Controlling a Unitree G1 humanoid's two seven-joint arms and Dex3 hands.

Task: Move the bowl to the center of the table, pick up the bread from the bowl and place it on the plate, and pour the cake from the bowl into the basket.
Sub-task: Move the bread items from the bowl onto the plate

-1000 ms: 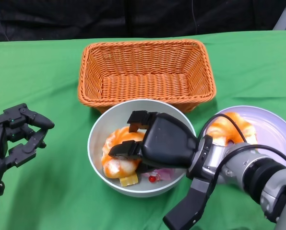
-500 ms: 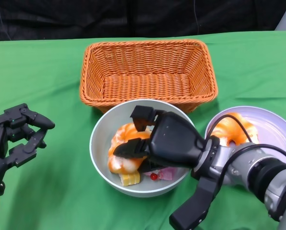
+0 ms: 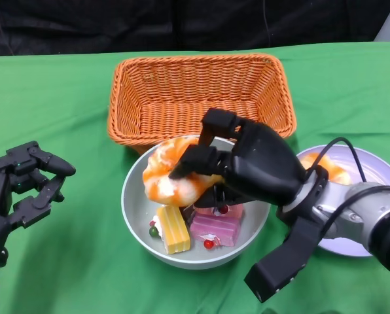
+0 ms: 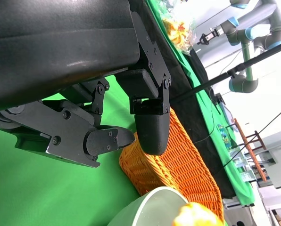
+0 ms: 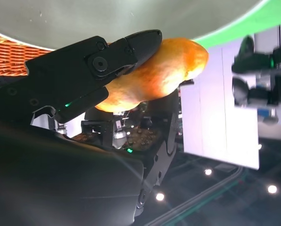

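Glazed orange-and-white bread [image 3: 175,178] is gripped by right hand [image 3: 257,167] fingers [image 3: 196,157], raised over bowl [image 3: 137,208] at 10 o'clock. Left hand [image 3: 15,186] is held empty, fingers apart, above tabletop [image 3: 64,104].

Table cloth [image 3: 51,91]: plain bright green, black backdrop behind it. Basket [image 3: 201,98]: orange wicker weave. Bowl [image 3: 137,210]: pale grey-white, no pattern. Bread [image 3: 175,176]: glossy orange fading to white patches. Cake pieces in bowl: yellow block [image 3: 172,229] with darker orange top edge, pink slab [image 3: 216,227] with small red bits alongside. Plate [image 3: 372,176]: pale lilac-white, second orange/white bread [image 3: 330,168] on it. Both hands black: right hand [image 3: 247,171], left hand [image 3: 21,183]. Right forearm [image 3: 372,219] silver.
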